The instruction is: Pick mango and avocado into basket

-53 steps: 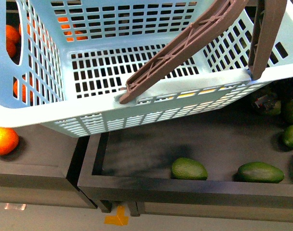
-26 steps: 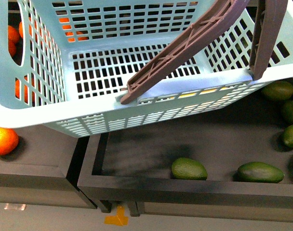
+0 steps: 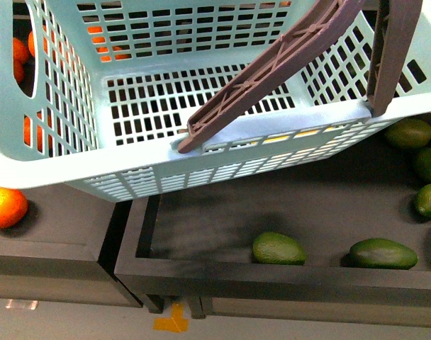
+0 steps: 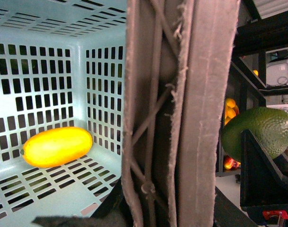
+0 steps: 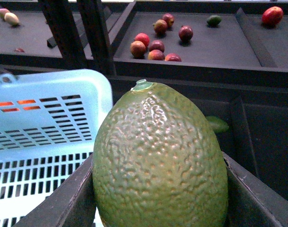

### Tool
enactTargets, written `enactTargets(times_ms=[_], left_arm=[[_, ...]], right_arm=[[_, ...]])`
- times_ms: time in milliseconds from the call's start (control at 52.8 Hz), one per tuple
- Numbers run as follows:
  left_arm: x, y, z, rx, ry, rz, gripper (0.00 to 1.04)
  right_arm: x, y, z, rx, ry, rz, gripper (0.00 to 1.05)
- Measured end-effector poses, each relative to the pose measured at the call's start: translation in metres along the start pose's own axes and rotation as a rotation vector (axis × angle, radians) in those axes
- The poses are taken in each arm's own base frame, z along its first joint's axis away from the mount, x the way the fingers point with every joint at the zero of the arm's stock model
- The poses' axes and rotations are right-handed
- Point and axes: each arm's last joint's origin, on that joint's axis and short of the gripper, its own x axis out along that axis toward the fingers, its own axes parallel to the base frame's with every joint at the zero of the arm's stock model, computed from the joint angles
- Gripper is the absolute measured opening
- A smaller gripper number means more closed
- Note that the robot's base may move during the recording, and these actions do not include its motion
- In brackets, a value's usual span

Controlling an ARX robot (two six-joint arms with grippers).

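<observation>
The right gripper (image 5: 160,201) is closed around the avocado (image 5: 158,161). Its dark fingers (image 5: 63,203) press both flanks of the pebbled green skin, and the stem end points away from the wrist. The teal basket (image 5: 49,94) is just beside this hand, its rim near the held fruit. The left gripper (image 4: 167,215) sits tight against the brown handles (image 4: 182,118), which run up between its jaws. Only dark edges of the jaws show, so it appears to clamp the handles, though the contact is out of view. Beyond this hand, past the handles, the mango (image 4: 56,146) lies on its side on the slotted basket floor, close to a corner. On the other side of the handles is the right gripper's avocado (image 4: 257,132). In the front view the basket (image 3: 52,177) is tilted above a dark tray (image 3: 201,269) of loose avocados (image 3: 278,248).
</observation>
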Motion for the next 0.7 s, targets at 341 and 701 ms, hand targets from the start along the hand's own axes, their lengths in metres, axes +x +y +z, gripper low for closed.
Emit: enactTargets(times_ms=[341,701], left_arm=[[0.0,0.0,0.0,0.0,-0.001,0.001,0.16],[0.0,0.0,0.0,0.0,0.002,-0.001,0.16]], right_arm=[[0.049,0.069,-0.007,-0.006,0.037,0.1,0.62],[0.053,0.09,-0.013,-0.054,0.055,0.085,0.96]])
